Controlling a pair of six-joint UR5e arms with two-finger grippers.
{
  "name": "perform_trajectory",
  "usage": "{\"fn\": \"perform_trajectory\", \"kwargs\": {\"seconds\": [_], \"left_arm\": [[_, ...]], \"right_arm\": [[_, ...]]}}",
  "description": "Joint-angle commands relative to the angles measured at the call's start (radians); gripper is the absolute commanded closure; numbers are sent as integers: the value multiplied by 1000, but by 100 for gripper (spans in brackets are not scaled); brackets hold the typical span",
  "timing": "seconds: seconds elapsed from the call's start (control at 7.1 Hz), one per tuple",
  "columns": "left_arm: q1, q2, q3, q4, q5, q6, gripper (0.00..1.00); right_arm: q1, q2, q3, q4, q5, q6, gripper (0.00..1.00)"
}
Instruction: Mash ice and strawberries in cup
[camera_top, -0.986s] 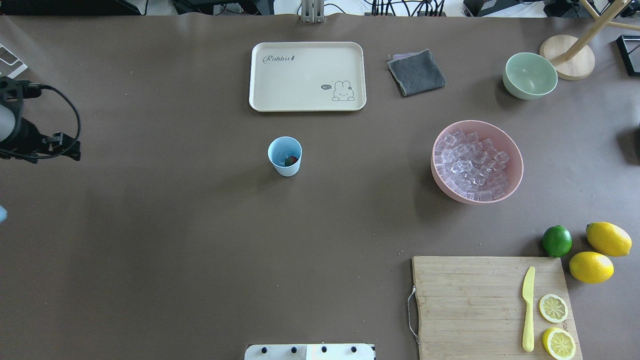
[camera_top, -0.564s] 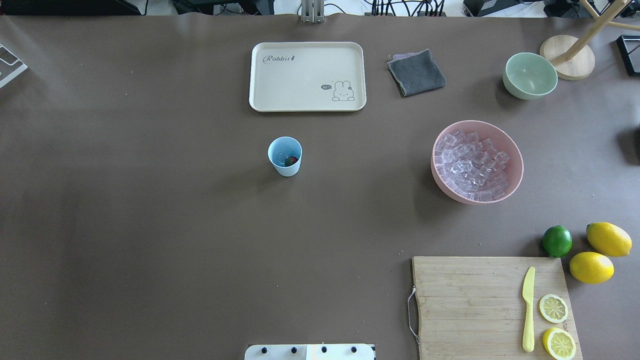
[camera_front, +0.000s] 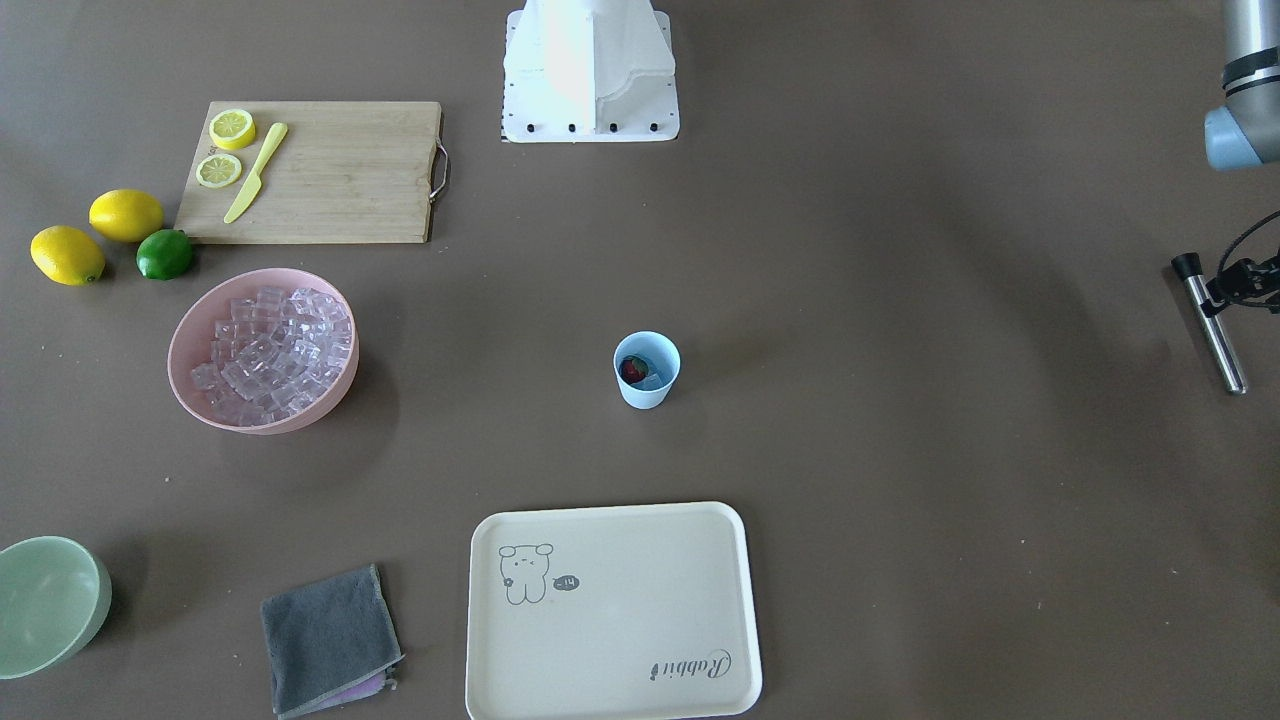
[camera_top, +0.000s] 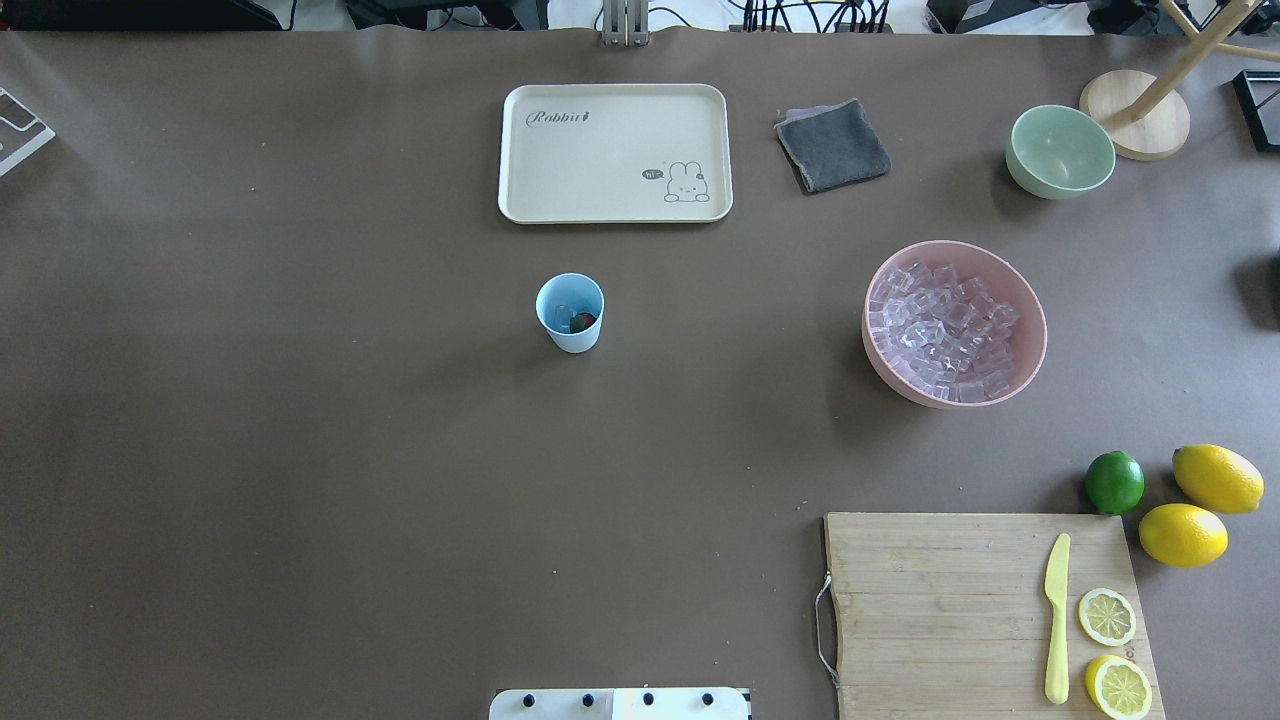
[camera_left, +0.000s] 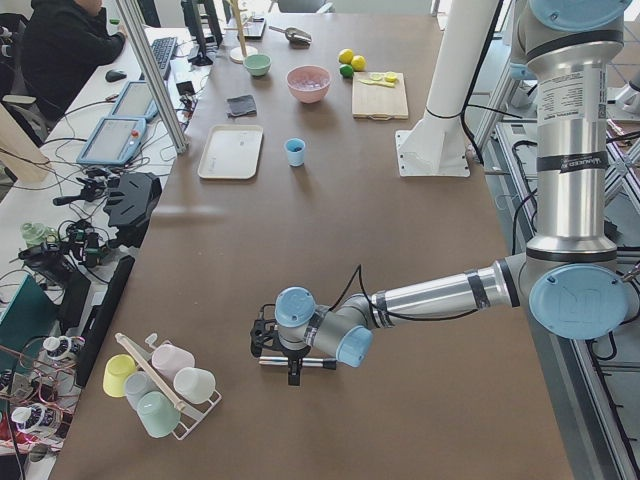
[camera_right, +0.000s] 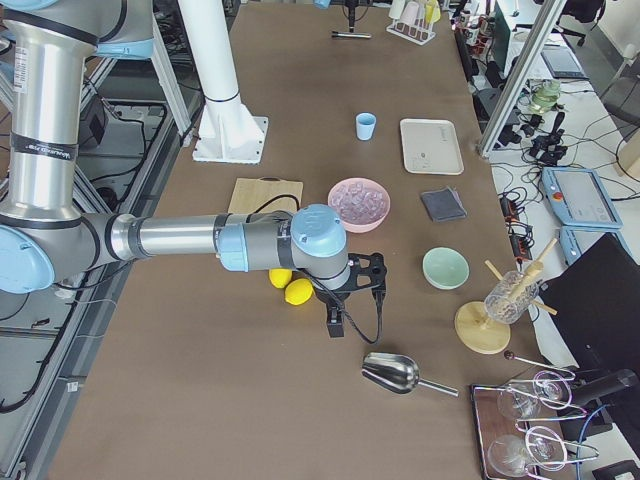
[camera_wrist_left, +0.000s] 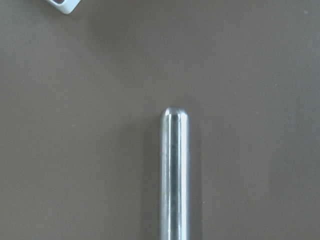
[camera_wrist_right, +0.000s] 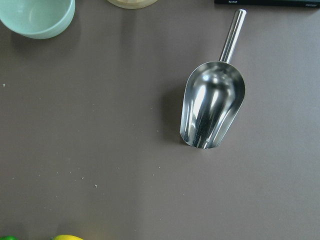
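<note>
The pale-blue cup (camera_top: 570, 312) stands upright mid-table, also in the front view (camera_front: 646, 370). A red strawberry (camera_top: 583, 322) and some clear ice lie inside it. More ice cubes (camera_top: 945, 330) fill the pink bowl (camera_top: 1030, 300). My left gripper (camera_left: 292, 358) hovers over a metal rod (camera_front: 1215, 330) lying at the table's far left end; the left wrist view shows only the rod (camera_wrist_left: 173, 175), no fingers, so I cannot tell its state. My right gripper (camera_right: 340, 320) shows only in the exterior right view, above a metal scoop (camera_wrist_right: 212, 107); I cannot tell its state.
A cream tray (camera_top: 615, 152), grey cloth (camera_top: 833, 145) and pale-green bowl (camera_top: 1060, 150) line the far side. A cutting board (camera_top: 940, 600) holds a yellow knife and lemon pieces; a lime (camera_top: 1114, 481) and two lemons lie beside it. A cup rack (camera_left: 160, 380) stands near the rod.
My left arm, seen at the overhead view's left edge a second ago, has moved out of that view to the left. The cup and bowls have not moved.
</note>
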Motion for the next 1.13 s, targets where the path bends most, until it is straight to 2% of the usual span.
{"fn": "perform_trajectory", "kwargs": {"seconds": [0.0, 0.42, 0.7, 0.99], "left_arm": [[2, -7, 67, -93, 4, -9, 5], [7, -28, 61, -94, 4, -15, 7], [11, -45, 70, -91, 5, -12, 14], [34, -47, 69, -95, 5, -11, 16]], "right_arm": [[0, -7, 0, 0, 0, -3, 0], [3, -13, 0, 0, 0, -4, 0], [9, -18, 8, 0, 0, -4, 0], [11, -21, 8, 0, 0, -4, 0]]}}
